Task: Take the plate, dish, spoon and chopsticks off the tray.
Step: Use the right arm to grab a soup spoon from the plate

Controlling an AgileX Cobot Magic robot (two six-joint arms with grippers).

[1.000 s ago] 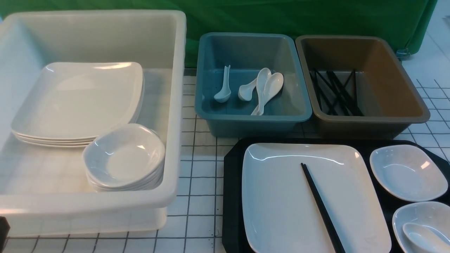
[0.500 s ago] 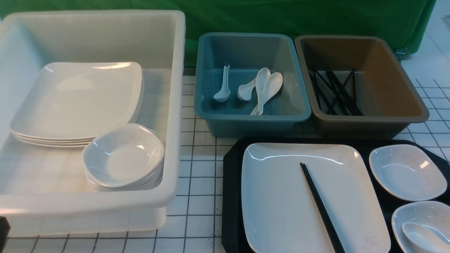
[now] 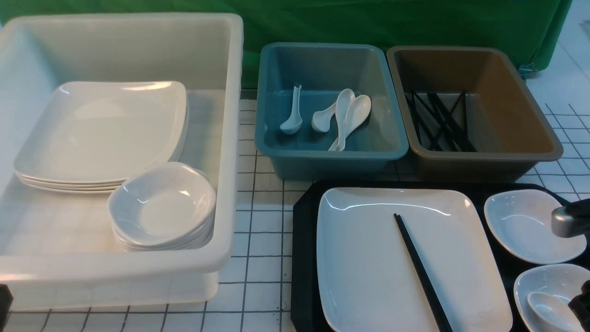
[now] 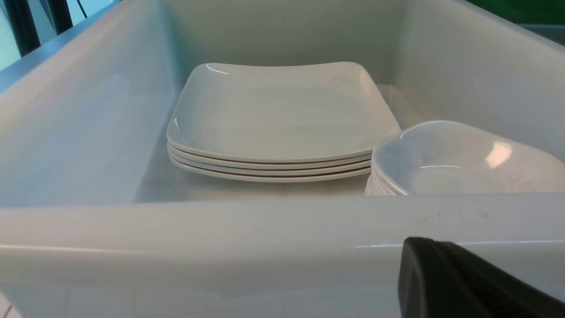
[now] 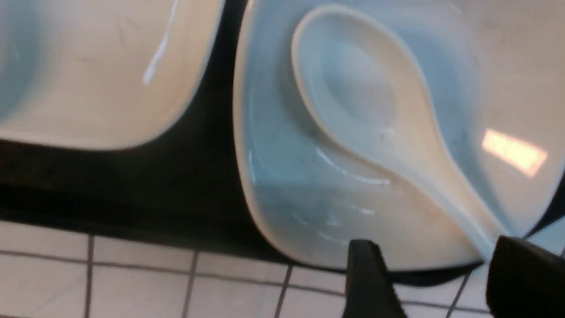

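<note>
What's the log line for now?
right gripper open by spoon | left gripper shut | spoon in dish | chopsticks on plate | all on tray

Green backdrop (image 3: 415,23), white gridded tabletop (image 3: 260,221)

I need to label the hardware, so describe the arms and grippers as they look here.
Right gripper: two matte black fingers with blunt tips. Left gripper: only one black finger shows, its tip rounded. In the front view, a silvery-grey rounded metal part of the right arm shows. No cables or markings visible.
</note>
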